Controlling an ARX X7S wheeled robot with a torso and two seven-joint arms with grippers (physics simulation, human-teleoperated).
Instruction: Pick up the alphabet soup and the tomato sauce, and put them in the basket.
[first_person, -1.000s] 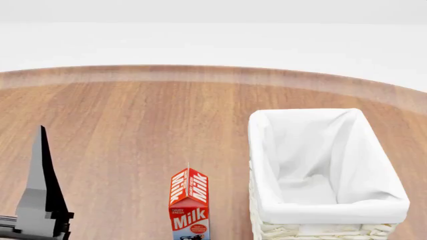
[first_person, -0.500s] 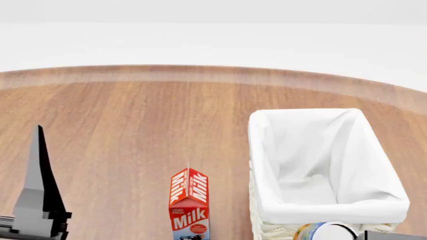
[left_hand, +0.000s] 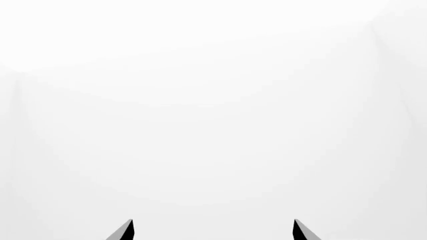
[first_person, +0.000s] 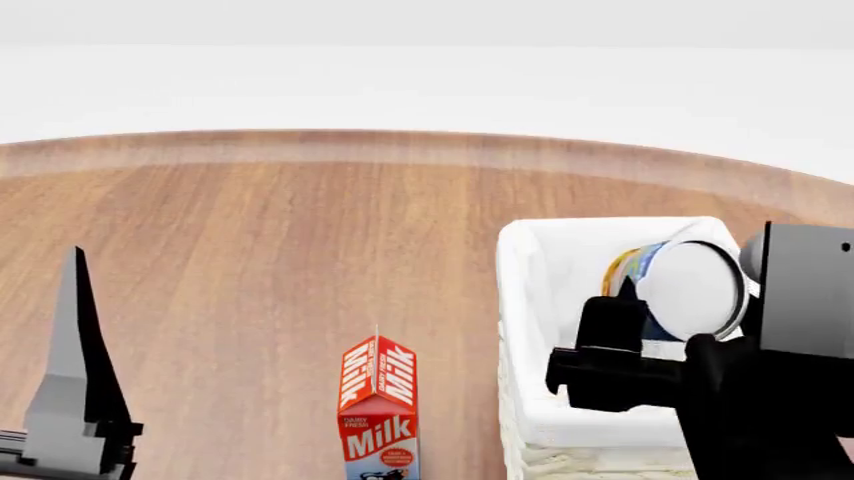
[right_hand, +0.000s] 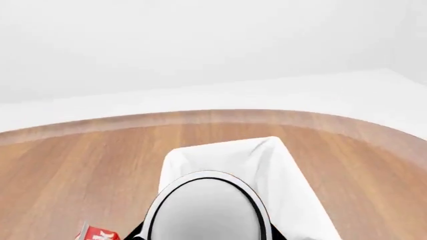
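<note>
Our right gripper (first_person: 654, 345) is clamped on the alphabet soup (first_person: 681, 285), tilted above the basket (first_person: 527, 300); released early, we judge it could clip the rim and roll off. Our left gripper (left_hand: 212, 231) is apart. The milk carton (first_person: 378, 410) stands near the wooden table (first_person: 267, 240)'s near edge; white room beyond.

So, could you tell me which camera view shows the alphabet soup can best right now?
The head view: the alphabet soup shows its blue and yellow label and silvery top, held tilted by the right gripper over the basket. The right wrist view shows only the can's silvery end, close up. The left wrist view shows none of it.
</note>
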